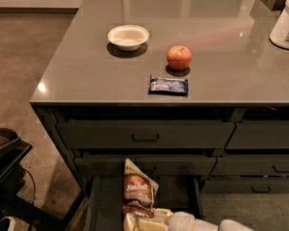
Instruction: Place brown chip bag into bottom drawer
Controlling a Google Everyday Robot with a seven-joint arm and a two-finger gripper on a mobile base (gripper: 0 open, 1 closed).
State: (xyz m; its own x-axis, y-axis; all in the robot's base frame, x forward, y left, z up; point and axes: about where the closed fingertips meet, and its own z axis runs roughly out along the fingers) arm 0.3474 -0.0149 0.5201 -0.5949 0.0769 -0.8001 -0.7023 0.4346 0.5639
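Note:
The brown chip bag is held upright over the open bottom drawer, at its front left part. Its top corner reaches up to the middle drawer's front. My gripper is at the bottom edge of the view, shut on the bag's lower end. The white arm leads off to the lower right. The drawer's floor under the bag is hidden.
On the grey counter lie a white bowl, a red apple and a small blue wrapper. A white container stands at the far right. Two closed drawers with black handles sit above. Dark equipment is at the left.

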